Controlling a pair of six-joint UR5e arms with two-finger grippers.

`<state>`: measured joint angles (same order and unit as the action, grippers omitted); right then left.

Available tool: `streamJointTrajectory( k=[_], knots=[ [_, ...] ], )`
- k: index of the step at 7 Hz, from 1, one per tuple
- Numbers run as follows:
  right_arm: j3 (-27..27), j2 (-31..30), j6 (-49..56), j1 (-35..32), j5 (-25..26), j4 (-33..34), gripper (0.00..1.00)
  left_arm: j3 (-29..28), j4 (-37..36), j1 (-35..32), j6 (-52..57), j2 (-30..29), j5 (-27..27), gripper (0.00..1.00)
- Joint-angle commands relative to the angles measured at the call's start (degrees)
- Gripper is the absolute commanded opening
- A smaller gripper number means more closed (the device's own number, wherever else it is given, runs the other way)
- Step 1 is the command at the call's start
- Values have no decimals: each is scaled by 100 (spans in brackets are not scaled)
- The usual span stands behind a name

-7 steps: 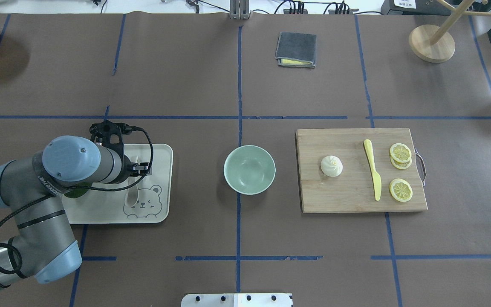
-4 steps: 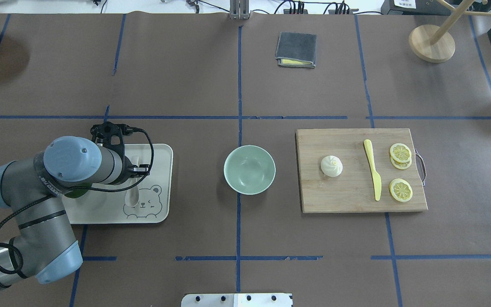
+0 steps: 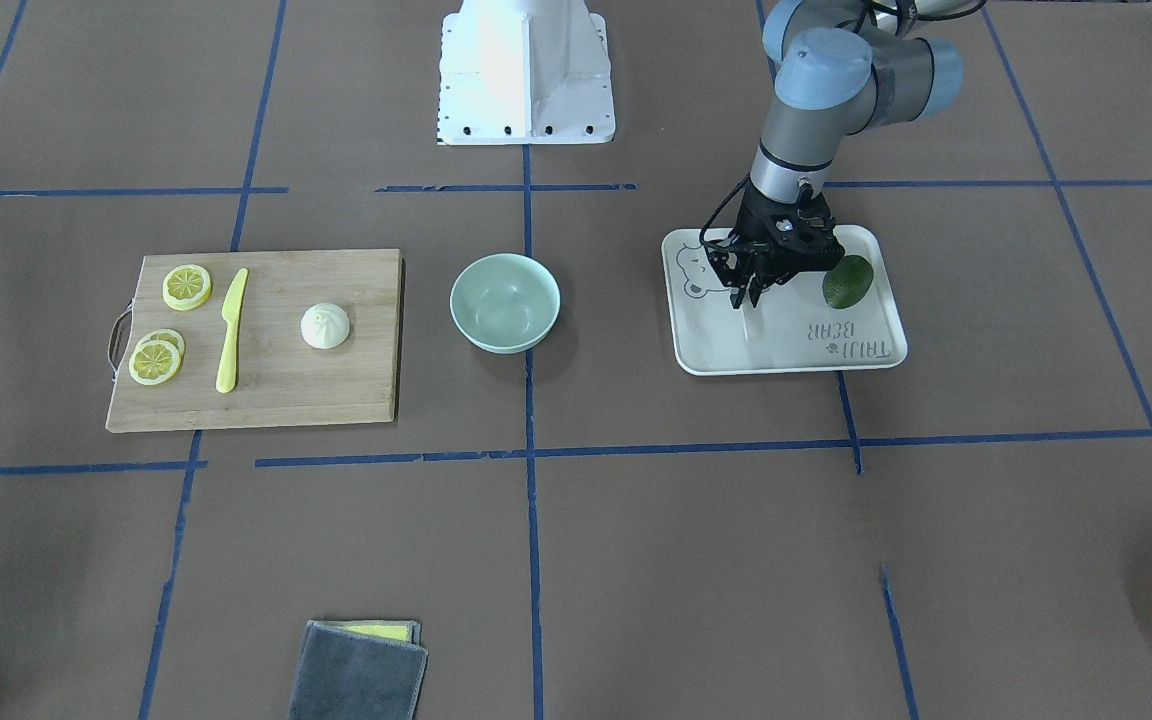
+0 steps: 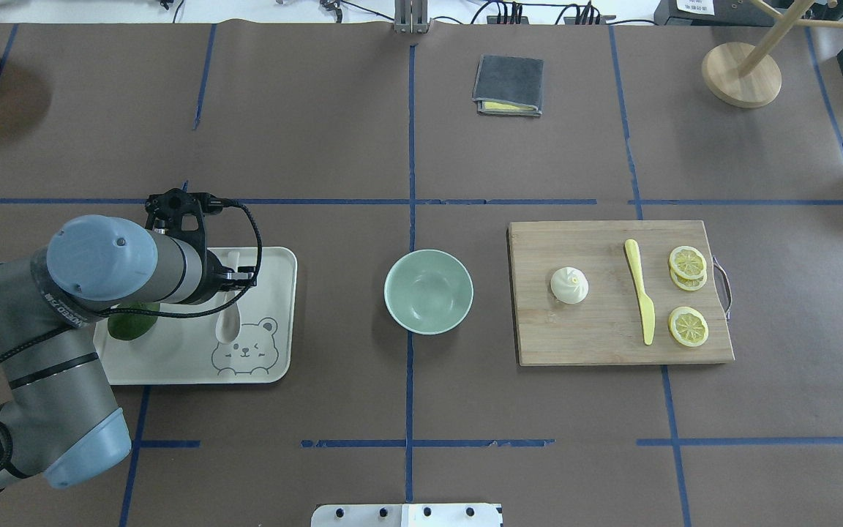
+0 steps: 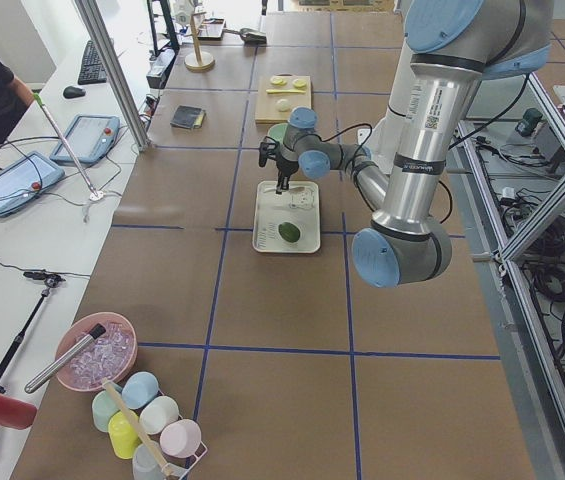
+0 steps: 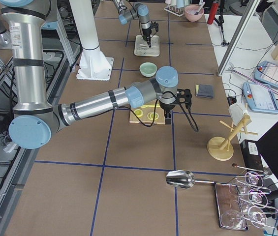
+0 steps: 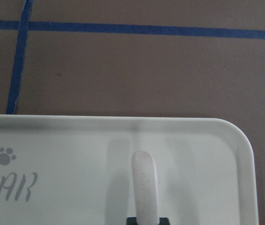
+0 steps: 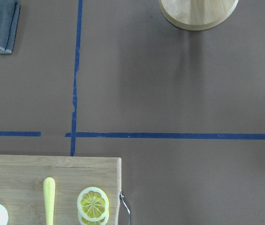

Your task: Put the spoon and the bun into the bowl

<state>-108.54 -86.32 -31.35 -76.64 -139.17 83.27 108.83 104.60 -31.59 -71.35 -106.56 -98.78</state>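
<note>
1. On the brown-papered table [image 4: 304, 132], the left gripper [image 3: 748, 297] hangs over a white bear-print tray [image 4: 275, 263], jaws clamped on the handle of the spoon [image 4: 227, 324].
2. Near the handle end of the wooden cutting board [image 4: 597, 329], the right gripper [image 6: 167, 117] hovers; its jaws are apart.
3. The mint-green bowl [image 4: 403, 311] stands between tray and board.
4. The bun [image 4: 569, 285] sits on the board, near a yellow knife [image 4: 639, 300].
5. The spoon's scoop points toward the tray's bear print.
</note>
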Motion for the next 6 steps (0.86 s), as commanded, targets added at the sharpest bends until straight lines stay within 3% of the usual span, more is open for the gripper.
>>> streamJointTrajectory(
  k=[1,3,5,6],
  knots=[
    [-53,168,-1357,726,248,-710,100,17,-54,-102,-820,-564,-133,0],
    [-35,282,-2643,1656,1046,-1426,100,-526,217,-58,-2315,-1513,-133,0],
    [-35,641,-3548,2561,1942,-1428,100,-1429,1444,126,-2997,-1884,-89,0],
    [-35,782,-3971,3018,2391,-1428,100,-1800,1536,232,-3086,-2129,-80,0]
  ],
)
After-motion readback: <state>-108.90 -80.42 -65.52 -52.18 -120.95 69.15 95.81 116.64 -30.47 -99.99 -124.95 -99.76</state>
